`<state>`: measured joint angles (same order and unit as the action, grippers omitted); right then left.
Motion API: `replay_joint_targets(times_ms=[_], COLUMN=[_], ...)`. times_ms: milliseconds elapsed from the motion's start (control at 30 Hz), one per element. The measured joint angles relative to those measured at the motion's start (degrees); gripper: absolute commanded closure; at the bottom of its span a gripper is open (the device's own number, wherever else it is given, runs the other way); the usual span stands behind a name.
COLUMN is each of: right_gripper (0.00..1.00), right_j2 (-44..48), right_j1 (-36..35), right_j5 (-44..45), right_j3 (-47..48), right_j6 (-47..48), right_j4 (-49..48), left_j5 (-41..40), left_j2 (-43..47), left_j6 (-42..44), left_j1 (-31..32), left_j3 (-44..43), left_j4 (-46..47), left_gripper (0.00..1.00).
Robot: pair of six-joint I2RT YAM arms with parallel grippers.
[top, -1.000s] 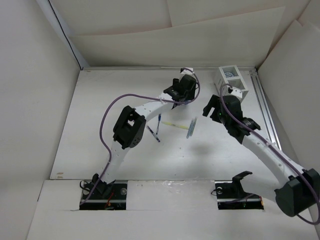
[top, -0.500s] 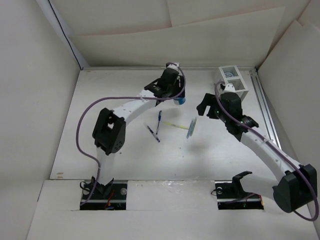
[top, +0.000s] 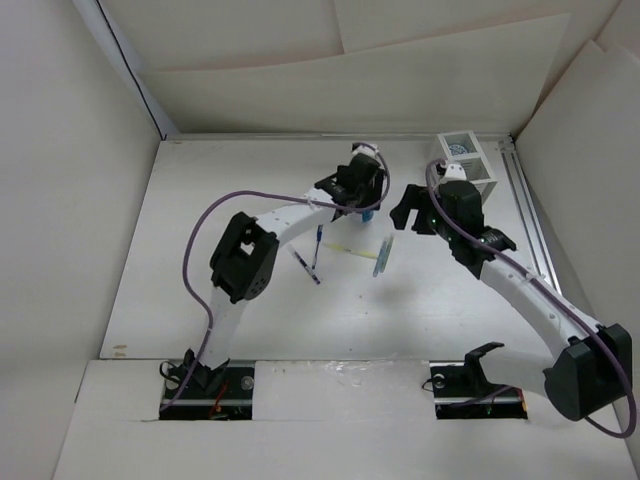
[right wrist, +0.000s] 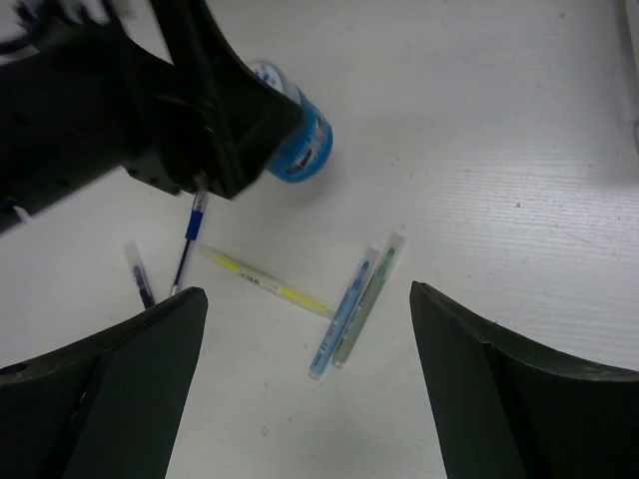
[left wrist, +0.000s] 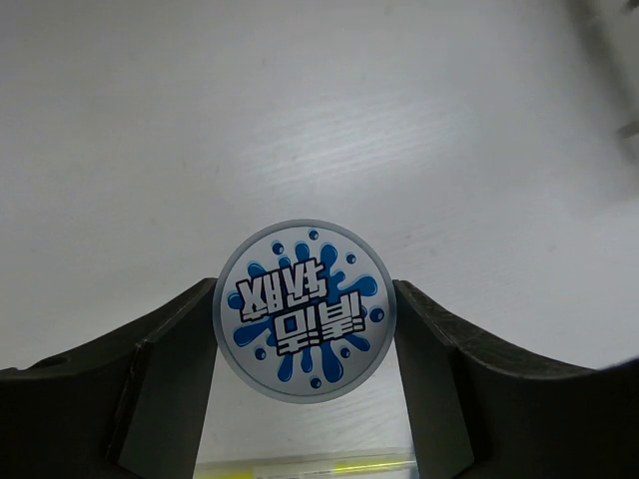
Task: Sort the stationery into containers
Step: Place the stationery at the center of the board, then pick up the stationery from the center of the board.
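**Roll swung back toward the box**
From above, the left hand [top: 364,190], gripping a roll [top: 369,211], is seen shifted rightward again, nearer the box [top: 470,165]. In the left wrist view, the roll is clamped between both fingers. In the right wrist view, the right hand [right wrist: 305,299] is spread open above the yellow stick [right wrist: 265,282], left on the desk [right wrist: 499,150].

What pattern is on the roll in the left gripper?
The roll has a white face with blue splashes and lettering; see left wrist view.
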<state>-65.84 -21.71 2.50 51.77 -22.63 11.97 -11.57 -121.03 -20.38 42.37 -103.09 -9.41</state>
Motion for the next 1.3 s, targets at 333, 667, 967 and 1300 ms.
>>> replay_joint_targets(times_ms=[333,667,967,1300], right_gripper=[0.04,0.02,0.02,0.04], right_j2=[-5.70,-11.74,-25.35,-41.64], right_j1=[0.00,-1.68,-6.91,-10.40], right_j5=[0.44,4.02,6.99,11.10], right_j3=[-1.25,-0.90,6.73,20.31], right_j6=[-0.52,-1.62,-1.64,-0.13], right_j4=[-0.39,-2.19,-5.07,-4.68], left_j5=[-3.93,-0.87,-4.20,-5.18], left_j2=[-4.87,15.08,46.34,59.28], left_j6=[0.57,-4.57,-10.67,-16.55], left_j1=[1.86,0.28,-2.93,-2.95], left_j3=[2.60,19.47,36.02,58.31], left_j4=[0.24,5.73,16.81,13.62], left_gripper=[0.00,0.00,0.00,0.08])
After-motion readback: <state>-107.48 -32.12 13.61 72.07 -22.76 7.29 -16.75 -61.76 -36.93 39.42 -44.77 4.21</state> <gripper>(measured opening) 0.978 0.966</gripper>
